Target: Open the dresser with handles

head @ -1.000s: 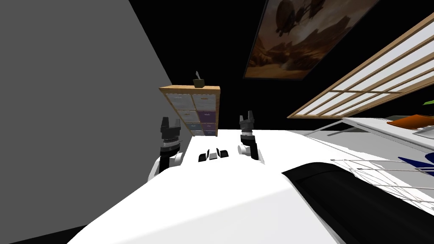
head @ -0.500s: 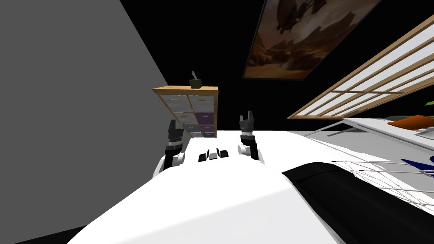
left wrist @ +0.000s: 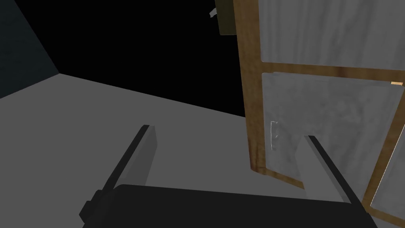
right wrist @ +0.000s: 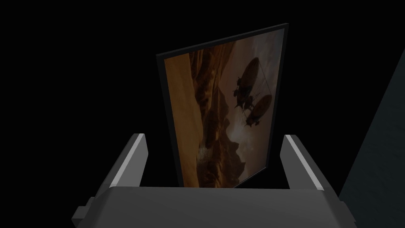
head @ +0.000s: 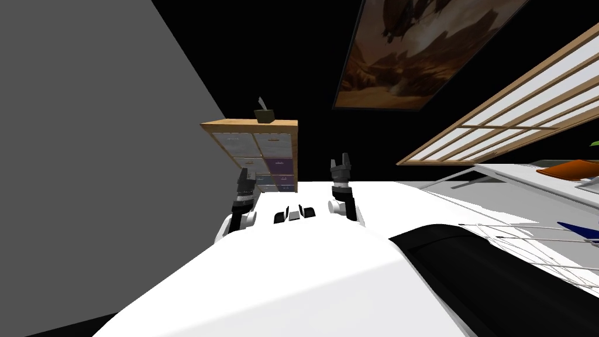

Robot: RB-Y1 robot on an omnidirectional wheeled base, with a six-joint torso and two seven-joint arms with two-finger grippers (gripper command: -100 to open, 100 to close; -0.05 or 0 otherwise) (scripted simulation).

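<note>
1. The dresser (head: 257, 155) stands upright ahead, taller than wide, drawer fronts facing me, with a grey wall (head: 88, 146) on my left.
2. A small box (head: 264, 115) sits on top.
3. My left gripper (left wrist: 229, 133) is spread wide and empty near the dresser's lower corner.
4. My right gripper (right wrist: 211, 136) is also spread and empty.

Facing a wood-framed dresser (head: 257, 153) some way ahead, holding both arms up.

Looking at grey drawers along its top row and purple ones lower on the right, with a small dark box (head: 264, 115) sitting on its top and something pale sticking up out of that. Holding the left jaws in line with the dresser's lower left corner, turned edge-on. Holding the right jaws off to the dresser's right, apart from it, against the black area (head: 316, 70), tips wide apart. Seeing a plain grey wall (head: 88, 146) on the left, a dark-framed brown painting (head: 409, 52) high on the right, a wood-latticed window (head: 515, 111) beside it, and an orange thing (head: 570, 169) at the right edge.
</note>
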